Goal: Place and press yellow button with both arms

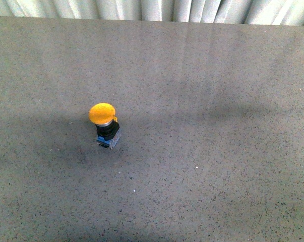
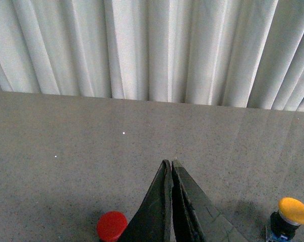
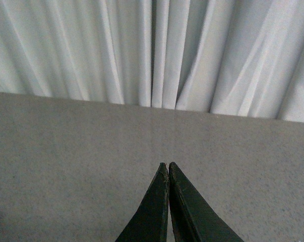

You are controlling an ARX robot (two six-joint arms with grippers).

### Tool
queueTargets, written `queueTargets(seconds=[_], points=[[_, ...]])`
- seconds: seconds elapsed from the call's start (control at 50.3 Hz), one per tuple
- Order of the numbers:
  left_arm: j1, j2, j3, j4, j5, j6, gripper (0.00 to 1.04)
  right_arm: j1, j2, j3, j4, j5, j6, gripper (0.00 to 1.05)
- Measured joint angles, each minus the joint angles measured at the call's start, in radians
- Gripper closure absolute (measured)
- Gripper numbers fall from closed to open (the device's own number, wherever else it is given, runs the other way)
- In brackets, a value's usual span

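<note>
The yellow button point(image 1: 104, 121) stands upright on the grey table, left of centre in the front view: orange-yellow domed cap, black collar, blue-and-clear base. Neither arm shows in that view. In the left wrist view the same yellow button point(image 2: 290, 219) sits off to one side of my left gripper point(image 2: 171, 162), well apart from it. That gripper is shut, its dark fingers pressed together with nothing between them. My right gripper point(image 3: 168, 164) is shut too, empty, over bare table with no button in its view.
A red button cap point(image 2: 112, 226) sits on the table close beside the left gripper's fingers. White pleated curtains point(image 1: 157, 9) hang behind the table's far edge. The grey speckled table point(image 1: 217, 151) stretches wide on all sides of the yellow button.
</note>
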Motion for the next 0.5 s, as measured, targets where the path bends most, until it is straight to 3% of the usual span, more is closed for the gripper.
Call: queueTargets(seconds=[0.219,0.298,0.378,0.497], points=[[0.0,0.0,0.0,0.0,0.0,0.0,1.03,-0.045,-0.166,-0.09,-0.081,-0.046,0.0,1.03],[0.0,0.0,0.0,0.0,0.0,0.0,1.03,-0.108,-0.234,-0.116,-0.126,-0.121,0.0,1.03],[0.0,0.0,0.0,0.0,0.0,0.0,1.03,-0.129,-0.257,-0.154,-0.092,-0.122,0.002,1.03],[0.0,0.0,0.0,0.0,0.0,0.0,1.03,-0.13,-0.34,-0.178,-0.169,-0.126,0.003,1.03]])
